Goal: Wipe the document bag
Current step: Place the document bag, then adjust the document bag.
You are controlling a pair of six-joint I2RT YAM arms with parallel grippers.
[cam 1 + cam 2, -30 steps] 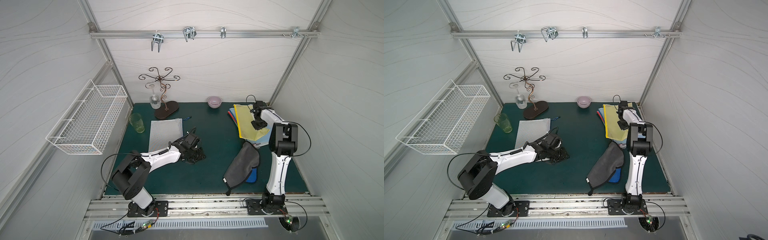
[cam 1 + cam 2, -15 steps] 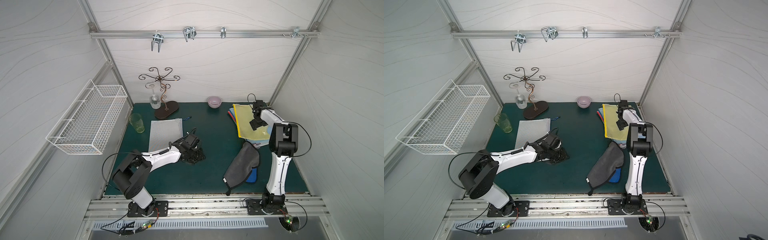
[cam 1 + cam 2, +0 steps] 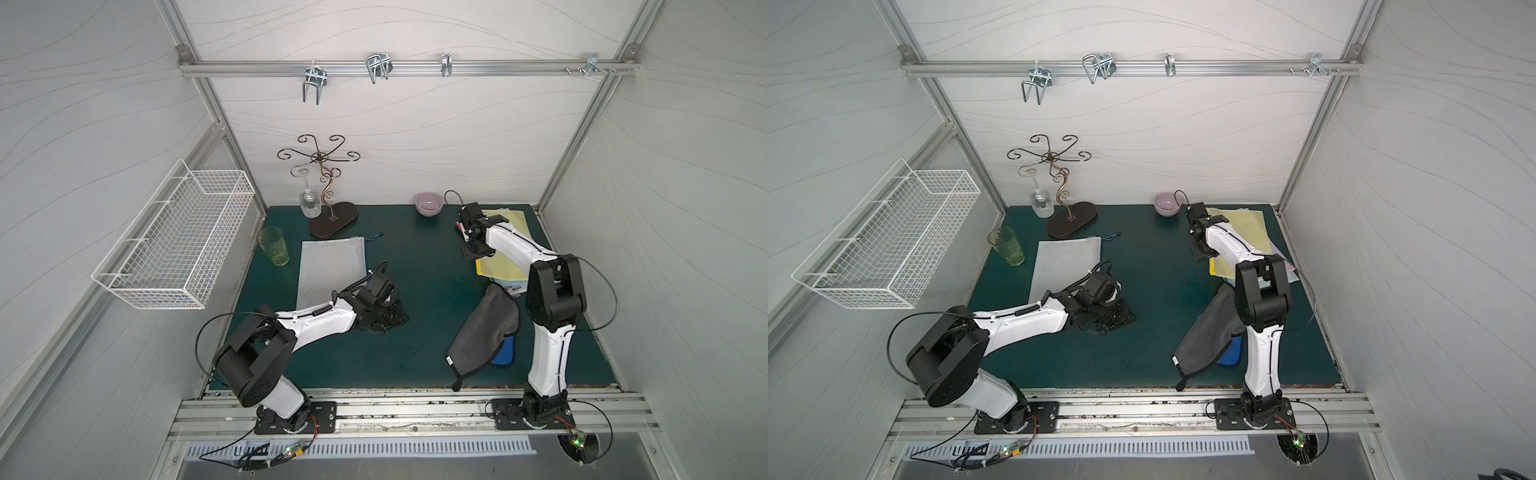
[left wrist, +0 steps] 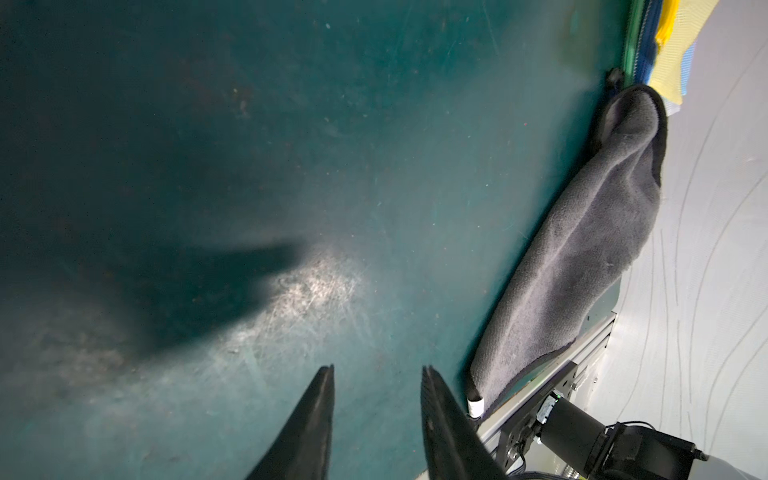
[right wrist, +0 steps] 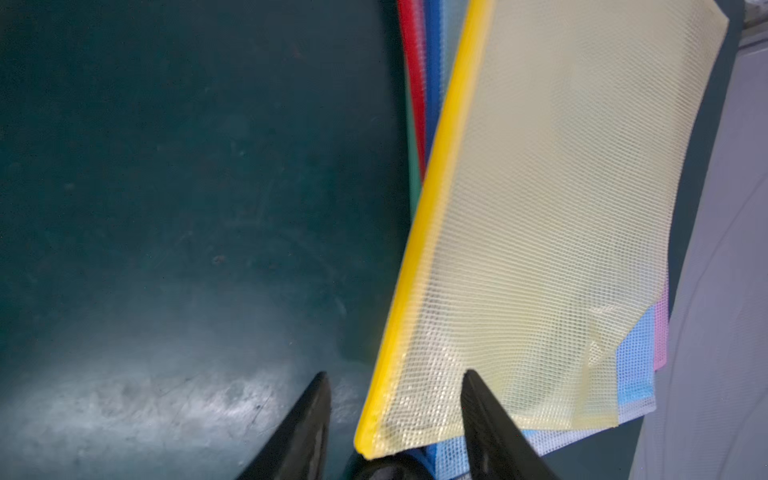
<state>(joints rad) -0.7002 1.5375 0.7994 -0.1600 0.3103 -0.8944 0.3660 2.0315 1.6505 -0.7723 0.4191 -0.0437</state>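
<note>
Green worktop (image 3: 415, 353), far side: right hand (image 5: 395, 372) has slid to a corner of the yellow document bag (image 5: 540, 208), fingers apart astride it, pickup looming.

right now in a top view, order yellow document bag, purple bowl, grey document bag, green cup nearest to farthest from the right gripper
From the right gripper:
1. yellow document bag, right beside it
2. purple bowl, by the back wall
3. grey document bag, centre-left
4. green cup, far left edge
</note>
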